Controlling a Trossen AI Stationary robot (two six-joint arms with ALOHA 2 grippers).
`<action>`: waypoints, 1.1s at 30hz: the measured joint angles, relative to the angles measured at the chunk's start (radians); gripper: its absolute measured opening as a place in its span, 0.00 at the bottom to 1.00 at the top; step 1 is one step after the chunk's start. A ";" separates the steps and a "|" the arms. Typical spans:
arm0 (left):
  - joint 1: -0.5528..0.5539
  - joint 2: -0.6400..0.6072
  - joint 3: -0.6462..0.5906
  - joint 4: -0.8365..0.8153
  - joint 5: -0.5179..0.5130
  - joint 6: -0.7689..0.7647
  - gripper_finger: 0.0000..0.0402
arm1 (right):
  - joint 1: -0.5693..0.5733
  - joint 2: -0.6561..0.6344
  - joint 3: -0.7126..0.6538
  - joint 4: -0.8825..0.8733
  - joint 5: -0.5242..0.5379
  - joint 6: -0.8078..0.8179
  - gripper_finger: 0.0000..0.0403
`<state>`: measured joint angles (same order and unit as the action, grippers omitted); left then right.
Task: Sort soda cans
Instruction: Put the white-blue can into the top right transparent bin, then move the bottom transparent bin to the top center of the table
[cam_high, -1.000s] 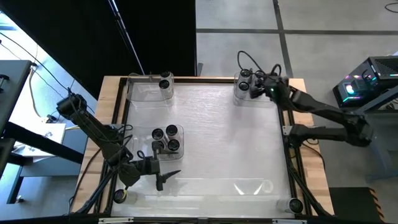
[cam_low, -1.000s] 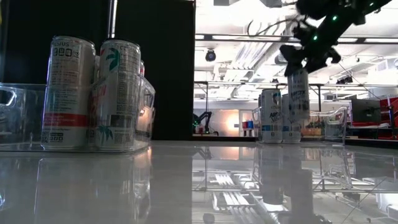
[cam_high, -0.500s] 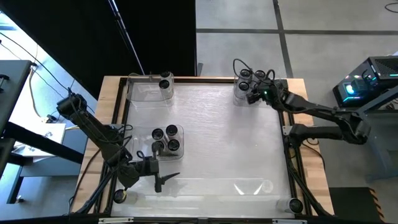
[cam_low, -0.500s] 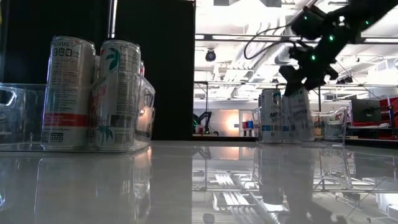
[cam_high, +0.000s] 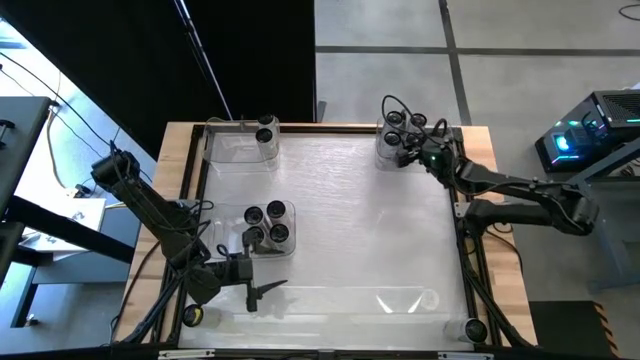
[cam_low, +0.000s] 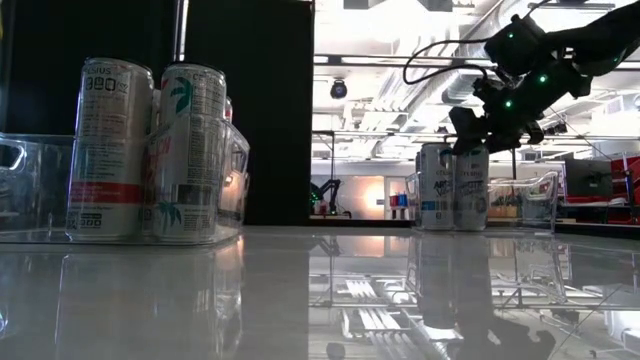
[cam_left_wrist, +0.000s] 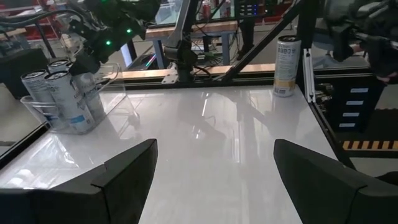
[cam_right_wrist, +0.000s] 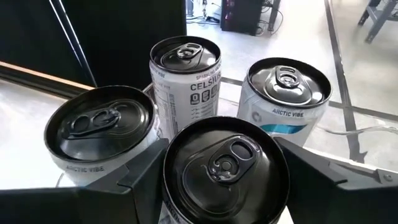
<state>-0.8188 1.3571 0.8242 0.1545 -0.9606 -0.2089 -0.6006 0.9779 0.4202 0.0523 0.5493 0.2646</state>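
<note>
My right gripper (cam_high: 408, 155) is at the table's far right corner, shut on a soda can (cam_right_wrist: 227, 168) that stands among three other cans (cam_right_wrist: 102, 127) in a clear tray (cam_high: 385, 155). The low view shows this can (cam_low: 471, 188) upright beside another, under the gripper (cam_low: 478, 135). My left gripper (cam_high: 262, 290) waits open over the near left part of the table (cam_left_wrist: 214, 180). Several cans (cam_high: 266, 224) stand in a tray left of the table's middle. Two cans stand in the far left tray. My right gripper pinches the soda can between its two fingers (cam_right_wrist: 140, 180) at the upper side wall, just under the rim (cam_right_wrist: 173, 186). The fingers come down from above, slanting in from the table's right. The can stands upright in the tray, close against its neighbours.
Reflections show near the table's near edge. Single cans stand on the white table top at the near left (cam_high: 192, 313) and near right (cam_high: 472, 328) corners. The middle of the white table (cam_high: 360, 230) is bare. Wooden rails border the table.
My right gripper has come down with the can. A second ago the can hung clear above the far right tray; it then tipped on the way down and now stands upright in the tray beside the other cans.
</note>
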 joint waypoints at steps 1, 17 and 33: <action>0.000 0.000 0.000 0.000 -0.001 0.000 0.79 | 0.000 0.000 0.000 0.001 0.000 0.001 0.59; 0.000 0.000 0.000 -0.001 -0.002 0.000 0.79 | 0.001 0.002 0.118 -0.037 -0.058 -0.004 0.82; -0.010 0.000 0.000 -0.012 -0.077 0.018 0.79 | 0.268 -0.092 0.319 -0.159 -0.002 -0.110 0.82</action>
<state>-0.8293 1.3571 0.8242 0.1421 -1.0373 -0.1906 -0.3327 0.8862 0.7391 -0.1069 0.5468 0.1550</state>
